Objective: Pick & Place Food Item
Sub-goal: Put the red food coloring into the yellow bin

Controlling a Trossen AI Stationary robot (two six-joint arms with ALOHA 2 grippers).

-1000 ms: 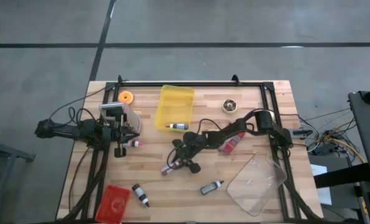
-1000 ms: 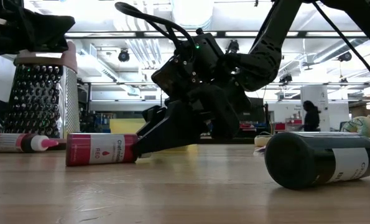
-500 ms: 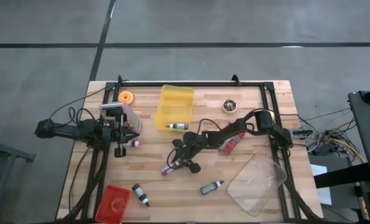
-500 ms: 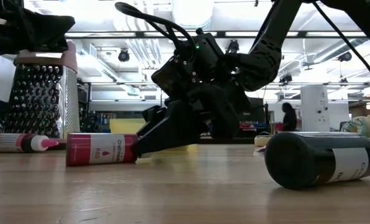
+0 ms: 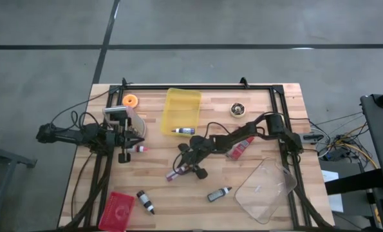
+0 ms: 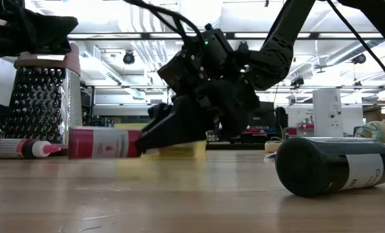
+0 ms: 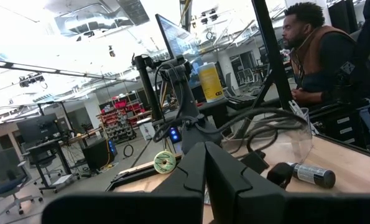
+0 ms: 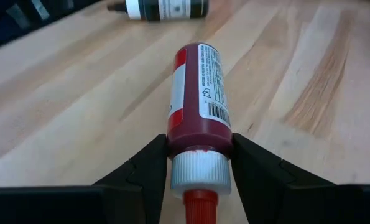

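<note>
The red food-colouring bottle (image 8: 197, 106) is clamped near its white cap between the fingers of the right gripper (image 8: 198, 163) and hangs just above the wooden table (image 6: 198, 194), in the middle of it, so you hold it only by one end. If you swing quickly, the long body can tilt or slip out, or knock the black bottle (image 8: 166, 9) lying near. The left gripper (image 7: 204, 163) is clenched, empty, and waits at the left side beside the box grater (image 6: 44, 103).
</note>
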